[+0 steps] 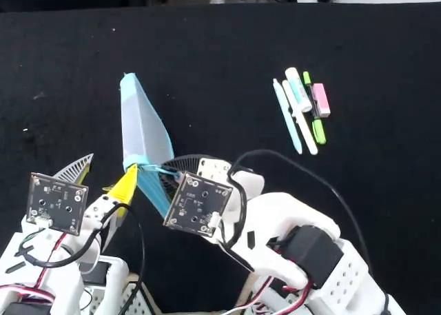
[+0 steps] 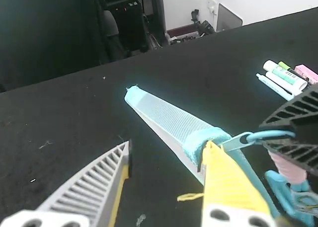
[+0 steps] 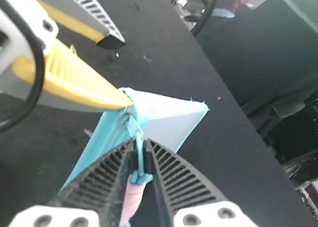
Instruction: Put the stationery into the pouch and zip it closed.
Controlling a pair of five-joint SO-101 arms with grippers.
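Pinching pouch (image 1: 141, 122) zipper pull (image 3: 140, 162), right tool (image 3: 141, 143), stationery (image 1: 303, 108) outside on table (image 1: 207, 53)

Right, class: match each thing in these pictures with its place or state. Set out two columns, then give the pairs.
Things
1. pouch
2. zip pull
3. stationery
4. left gripper

Places or states
A. lying loose on the table, apart from both arms
B. open, its yellow finger against the pouch's end
C. pinched in the right gripper
D. light blue, with both grippers at one end

Pairs: 1-D, 2-C, 3-A, 4-B
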